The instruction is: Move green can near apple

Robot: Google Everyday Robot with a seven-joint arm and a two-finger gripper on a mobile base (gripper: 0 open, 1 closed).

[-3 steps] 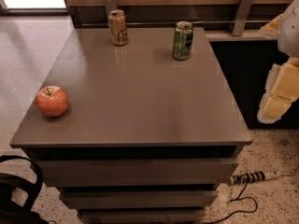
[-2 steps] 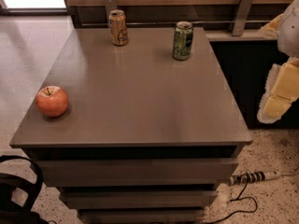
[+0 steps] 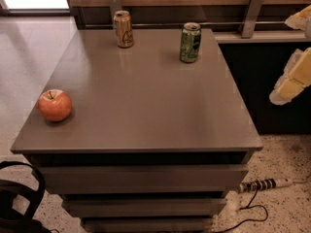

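The green can (image 3: 190, 42) stands upright at the back right of the grey table (image 3: 146, 106). The apple (image 3: 55, 105) sits near the table's front left edge, far from the can. My gripper (image 3: 282, 57) is at the right edge of the view, off the table's right side and to the right of the green can. Its two pale fingers (image 3: 292, 79) stand wide apart with nothing between them.
A gold-orange can (image 3: 123, 29) stands upright at the back of the table, left of the green can. A wooden wall with metal brackets (image 3: 253, 13) runs behind. A power strip and cable (image 3: 265, 184) lie on the floor at the right. A black strap (image 3: 19, 198) shows at the bottom left.
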